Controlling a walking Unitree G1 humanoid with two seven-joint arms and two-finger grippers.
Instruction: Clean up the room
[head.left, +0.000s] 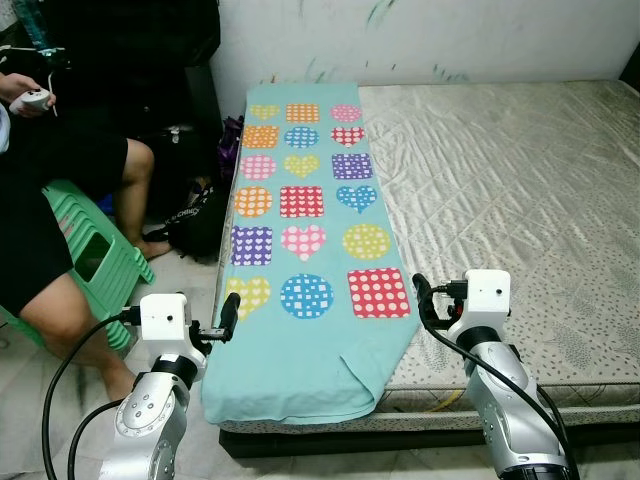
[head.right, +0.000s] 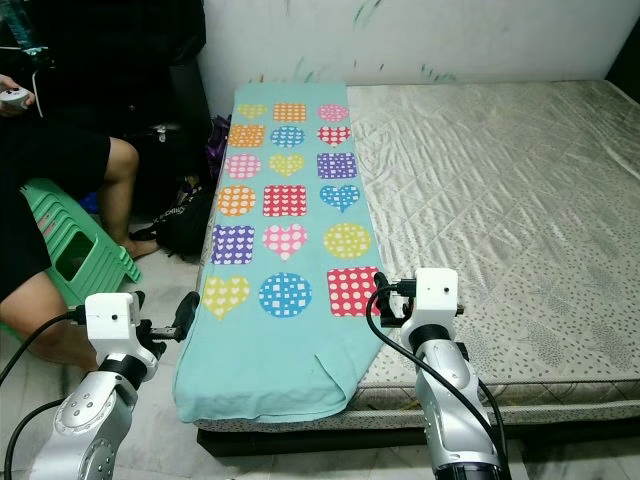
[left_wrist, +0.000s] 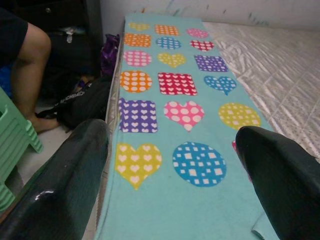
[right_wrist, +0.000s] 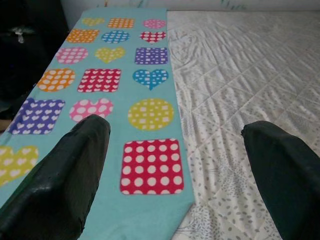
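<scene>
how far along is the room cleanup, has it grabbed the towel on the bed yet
Little looks done. The teal patterned towel lies spread flat along the left edge of the mattress, its near end hanging over the foot. In hand: the left gripper and right gripper hover open at its near corners, holding nothing. Left: gripping and folding it, and the black bag on the floor beside the bed.

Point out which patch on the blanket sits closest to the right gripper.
The red square with white dots, at the blanket's near right corner, just beside the right gripper; the other patches lie farther away.
</scene>
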